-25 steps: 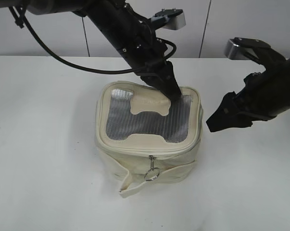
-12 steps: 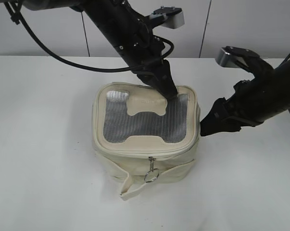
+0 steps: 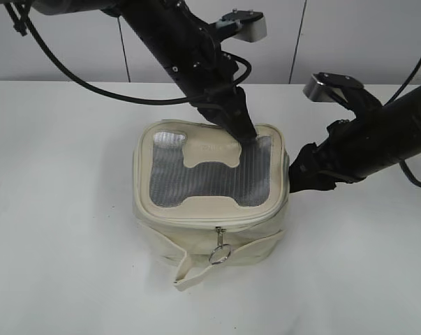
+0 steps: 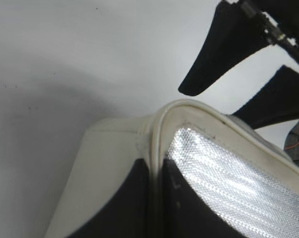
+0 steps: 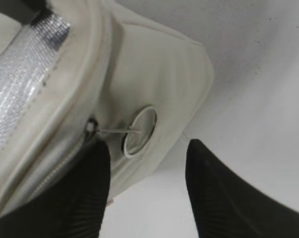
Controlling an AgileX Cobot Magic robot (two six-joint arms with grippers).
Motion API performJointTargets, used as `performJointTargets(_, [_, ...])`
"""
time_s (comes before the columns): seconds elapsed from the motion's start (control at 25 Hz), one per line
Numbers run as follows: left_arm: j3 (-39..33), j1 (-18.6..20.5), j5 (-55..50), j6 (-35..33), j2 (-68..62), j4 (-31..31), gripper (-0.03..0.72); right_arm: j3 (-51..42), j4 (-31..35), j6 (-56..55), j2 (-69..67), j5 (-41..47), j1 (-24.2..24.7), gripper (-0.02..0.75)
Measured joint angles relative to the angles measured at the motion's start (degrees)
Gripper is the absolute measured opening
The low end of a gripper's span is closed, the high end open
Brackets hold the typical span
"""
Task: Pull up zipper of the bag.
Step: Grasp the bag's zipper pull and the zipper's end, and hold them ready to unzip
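The cream bag (image 3: 196,241) stands mid-table with its grey mesh lid (image 3: 196,178) facing up. My left gripper (image 3: 246,138) is shut on the lid's back right rim; the left wrist view shows both jaws (image 4: 155,166) pinching the cream rim (image 4: 189,106). My right gripper (image 3: 297,178) is open at the bag's right side. In the right wrist view (image 5: 145,146) its left finger touches the bag by the zipper track (image 5: 55,168), and a silver ring pull (image 5: 139,130) lies just beyond the tips. Another ring pull (image 3: 219,250) hangs at the front.
A loose cream strap (image 3: 196,269) trails from the bag's front onto the white table (image 3: 70,230). A grey panelled wall (image 3: 336,35) stands behind. The right gripper's fingers (image 4: 223,44) show in the left wrist view beyond the bag's corner.
My right gripper has moved left and down, from clear of the bag to its right side. The left gripper has stayed shut on the rim; the bag shifted slightly left.
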State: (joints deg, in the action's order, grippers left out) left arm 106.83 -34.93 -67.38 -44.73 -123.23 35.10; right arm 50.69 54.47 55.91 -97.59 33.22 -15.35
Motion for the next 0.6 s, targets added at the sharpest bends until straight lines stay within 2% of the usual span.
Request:
performJointTargets(0.16, [0.0,0.0,0.0,0.0,0.0,-0.52,0.039,-0.18,4.56,5.84,-0.63,0.0,0.0,0.314])
performJointTargets(0.32, [0.0,0.0,0.05,0.0,0.0,-0.52,0.039,-0.18,7.07,7.65,-0.69,1.04,0.0,0.072])
performJointTargets(0.36, [0.0,0.0,0.05,0.0,0.0,-0.52,0.039,-0.18,7.24,7.77,-0.69,1.16,0.0,0.032])
performJointTargets(0.44, [0.0,0.0,-0.01,0.0,0.0,-0.52,0.039,-0.18,7.24,7.6,-0.69,1.44,0.0,0.008])
performJointTargets(0.6, [0.0,0.0,-0.01,0.03,0.0,-0.46,0.039,-0.18,4.64,2.49,0.18,1.73,0.0,0.008])
